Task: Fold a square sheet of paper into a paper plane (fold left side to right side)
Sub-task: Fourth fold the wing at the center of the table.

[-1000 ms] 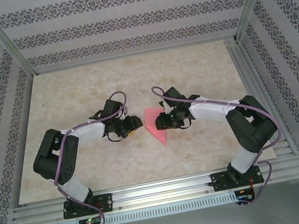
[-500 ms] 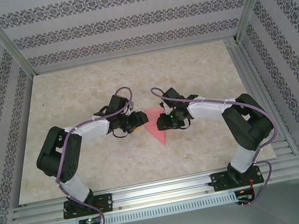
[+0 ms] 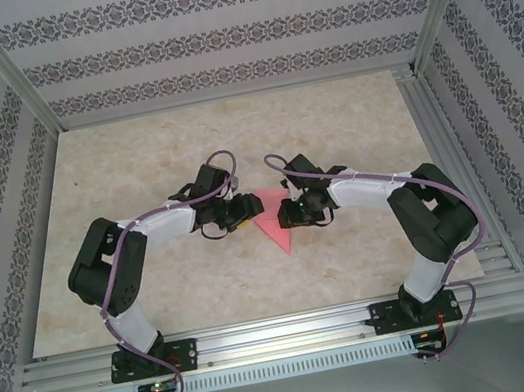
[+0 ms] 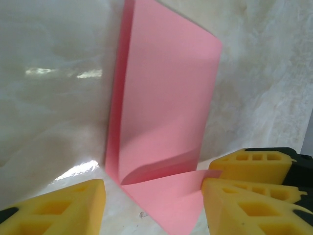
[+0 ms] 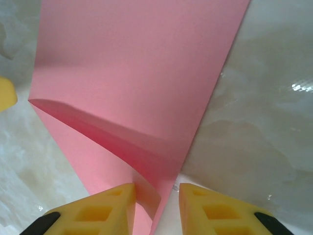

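Right fingers (image 5: 98, 213), yellow and ribbed, stand a narrow gap apart with the raised edge of the square sheet of paper (image 5: 137, 73) passing between them; the gap shows beside the paper, so the layer is straddled, not pinched. Left fingers (image 4: 63, 205) are spread wide, low over the desk (image 3: 133, 158), with a flat corner of the pink sheet lying between them; whether one of them touches that corner or merely sits beside it cannot be told. The sheet lies near the middle of the desk, a little toward the near edge, between the two arms; from above it reads as a tapering shape with its point toward the near edge. One layer is lifted and curves up from a soft, unpressed bend, while the layer beneath lies flat. Judged from this arrangement, the step in hand is carrying the lifted left portion across to the right. To do it well, the right fingers should close on the loose layer alone, near its edge, without catching the flat layer. The left fingers should hold the flat part down beside the intended crease so the sheet does not slide on the glossy desk. The flap should be laid edge to edge before pressure sets the crease, since thin paper buckles readily and a skewed crease would spoil later folds.
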`<action>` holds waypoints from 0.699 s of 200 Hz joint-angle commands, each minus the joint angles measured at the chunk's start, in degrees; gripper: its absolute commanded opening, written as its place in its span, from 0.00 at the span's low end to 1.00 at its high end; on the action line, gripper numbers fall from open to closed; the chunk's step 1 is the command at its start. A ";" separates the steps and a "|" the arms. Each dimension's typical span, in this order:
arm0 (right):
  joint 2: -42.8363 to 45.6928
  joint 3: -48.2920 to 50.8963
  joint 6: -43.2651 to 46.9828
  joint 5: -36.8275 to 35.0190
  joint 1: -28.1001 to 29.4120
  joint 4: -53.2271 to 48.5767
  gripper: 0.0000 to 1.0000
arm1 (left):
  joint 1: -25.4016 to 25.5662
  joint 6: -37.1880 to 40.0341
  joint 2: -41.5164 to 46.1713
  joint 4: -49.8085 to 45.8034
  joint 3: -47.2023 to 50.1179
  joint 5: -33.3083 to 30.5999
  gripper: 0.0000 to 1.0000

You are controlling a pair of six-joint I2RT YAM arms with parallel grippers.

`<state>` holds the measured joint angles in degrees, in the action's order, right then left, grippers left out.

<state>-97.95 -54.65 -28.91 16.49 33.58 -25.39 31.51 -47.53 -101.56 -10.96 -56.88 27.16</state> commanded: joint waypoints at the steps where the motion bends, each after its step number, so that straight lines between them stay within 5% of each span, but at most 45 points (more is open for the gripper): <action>1: -0.60 -0.71 0.48 -1.23 -0.74 -0.37 0.30 | 1.06 -0.57 -1.10 -0.23 -1.97 0.51 0.57; 140: -1.53 -0.55 0.54 -1.31 -0.89 -0.36 0.29 | 2.06 -0.29 -3.62 -2.01 -4.04 -0.38 0.58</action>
<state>-98.70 -54.65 -28.77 16.29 33.21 -25.56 32.45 -47.51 -104.14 -12.03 -59.11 26.89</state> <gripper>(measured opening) 0.294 0.590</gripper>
